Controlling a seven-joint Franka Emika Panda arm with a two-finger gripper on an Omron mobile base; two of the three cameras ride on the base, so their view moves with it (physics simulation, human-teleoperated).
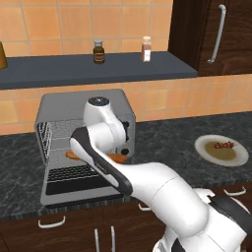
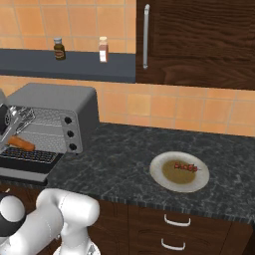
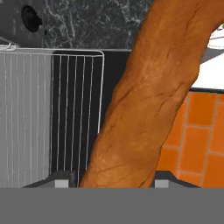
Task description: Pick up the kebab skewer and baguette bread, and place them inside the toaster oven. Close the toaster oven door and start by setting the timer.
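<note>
— Between the two finger tips of the gripper, the baguette is seen right up close. Why is it held lengthwise like that?

— It is pinched across its width, near its middle, so the long loaf can be slid in along the wire rack instead of being dropped. The jaws are closed on the bread, not spread free.

— And where is the loaf in the room?

— Its orange ends are seen in front of the mouth of the toaster oven, either side of the arm, over the lowered door. It is not yet resting on the rack.

— Why is the door left flat?

— It has to be kept down, it is judged, because a second item is to follow. The kebab skewer is left on the plate on the tabletop, well apart from the oven.

— So the knobs are not needed yet?

— Not until both foods are inside and the door is shut.
</note>
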